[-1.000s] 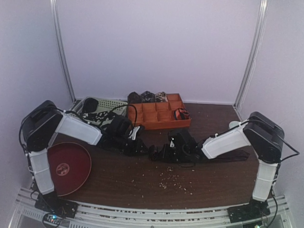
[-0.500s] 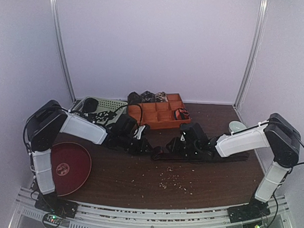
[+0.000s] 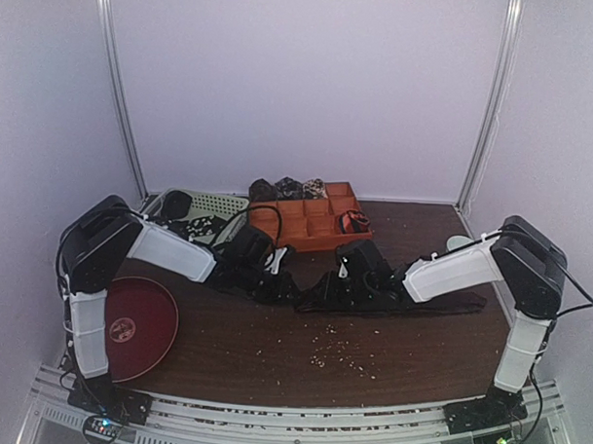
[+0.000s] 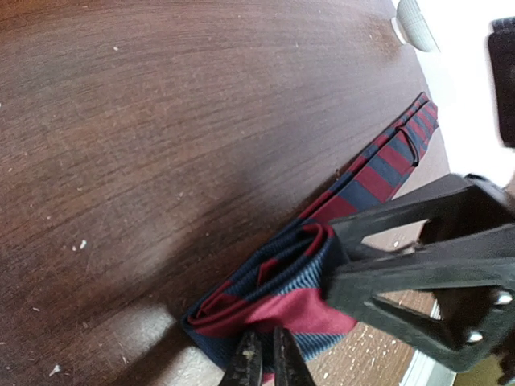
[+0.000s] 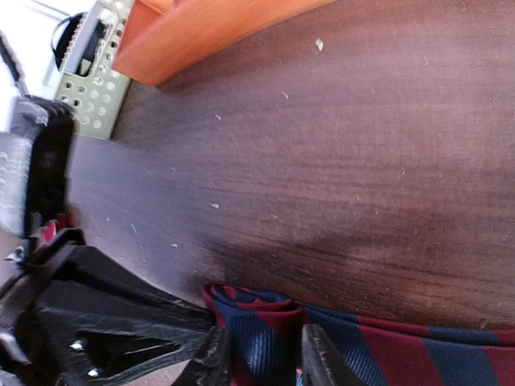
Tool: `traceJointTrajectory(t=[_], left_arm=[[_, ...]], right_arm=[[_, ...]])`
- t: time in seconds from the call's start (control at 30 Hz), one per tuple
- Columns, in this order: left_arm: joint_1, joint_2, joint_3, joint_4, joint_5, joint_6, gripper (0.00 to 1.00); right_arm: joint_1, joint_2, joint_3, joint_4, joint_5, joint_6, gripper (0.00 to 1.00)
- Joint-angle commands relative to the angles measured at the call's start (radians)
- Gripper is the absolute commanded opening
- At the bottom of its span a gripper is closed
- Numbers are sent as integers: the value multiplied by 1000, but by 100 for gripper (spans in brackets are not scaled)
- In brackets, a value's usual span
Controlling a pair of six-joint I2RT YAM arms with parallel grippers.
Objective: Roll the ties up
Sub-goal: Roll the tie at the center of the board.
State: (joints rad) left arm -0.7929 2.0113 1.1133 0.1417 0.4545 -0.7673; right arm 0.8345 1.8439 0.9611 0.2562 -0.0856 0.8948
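Observation:
A red-and-navy striped tie point(image 3: 449, 304) lies flat on the wooden table, its left end wound into a small roll point(image 4: 273, 297) point(image 5: 265, 326). My left gripper point(image 3: 281, 284) point(image 4: 265, 363) is shut, pinching the near edge of that roll. My right gripper point(image 3: 315, 295) point(image 5: 261, 360) meets it from the other side, its two fingers open and straddling the rolled end, close against the fabric. Its black finger frame point(image 4: 418, 273) crosses the left wrist view. The rest of the tie trails right under the right arm.
An orange compartmented tray point(image 3: 306, 229) at the back holds a red-and-black coil point(image 3: 352, 222), with dark rolls point(image 3: 288, 190) behind it. A pale green basket point(image 3: 219, 201) of dark speckled ties stands back left. A red plate point(image 3: 132, 328) lies front left; crumbs point(image 3: 339, 352) dot the table.
The right gripper has opened, drawn off to the right and come back left over the rolled end. The left arm has shifted slightly right, its jaws still shut.

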Motion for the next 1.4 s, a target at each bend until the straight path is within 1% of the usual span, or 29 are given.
traceJointTrajectory(t=[0.0,0.1,0.13,0.37,0.43,0.6,0.77,0.87,0.97,1.13,1.37], left_arm=[[-8,4,10,0,-22,14,9],[-2,-43,15,-68,-76,32,8],[4,-63,13,-93,-97,42,8],[43,-197,-104,-209,-238,77,9],[42,-224,-152,-209,-251,81,9],[42,-240,-254,-120,-192,63,8],[36,-226,-278,-52,-147,49,8],[34,-210,-285,-9,-99,36,7],[22,-207,-292,4,-103,23,6],[11,-191,-299,28,-102,12,4],[8,-155,-286,81,-61,-9,3]], right_arm=[[5,31,11,-26,-23,-8,26],[5,54,21,-38,-27,-14,18],[5,61,21,-32,-33,-11,17],[51,107,33,42,-77,56,16],[68,119,41,70,-81,79,16],[83,125,51,52,-65,73,19],[83,84,24,22,-27,64,23],[83,67,17,19,-36,71,22],[83,50,-4,28,-38,83,18],[83,60,-18,43,-51,85,17],[84,67,-37,70,-42,78,16]])
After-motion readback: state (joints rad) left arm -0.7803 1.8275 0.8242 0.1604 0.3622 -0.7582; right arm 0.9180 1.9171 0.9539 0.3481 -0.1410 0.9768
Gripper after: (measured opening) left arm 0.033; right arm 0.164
